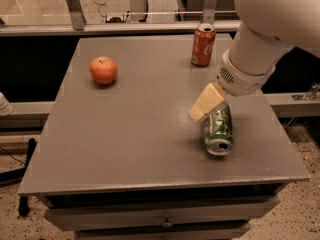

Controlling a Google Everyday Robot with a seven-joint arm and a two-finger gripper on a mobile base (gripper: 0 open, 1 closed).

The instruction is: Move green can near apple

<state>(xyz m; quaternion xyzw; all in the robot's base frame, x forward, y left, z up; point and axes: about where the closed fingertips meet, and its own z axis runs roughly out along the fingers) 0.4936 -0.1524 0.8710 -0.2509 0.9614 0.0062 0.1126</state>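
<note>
The green can [218, 129] lies on its side at the right of the grey table [140, 134], its silver top facing the front edge. My gripper [205, 103] is just above the can's far left end, close to it or touching it. I cannot tell which. The white arm [260, 39] comes down from the upper right. The red-orange apple [103, 70] sits at the far left of the table, well apart from the can.
A red-orange cola can [203, 45] stands upright at the table's back edge, right of centre, behind my gripper. A metal rail [125, 28] runs behind the table. The table's right edge is close to the green can.
</note>
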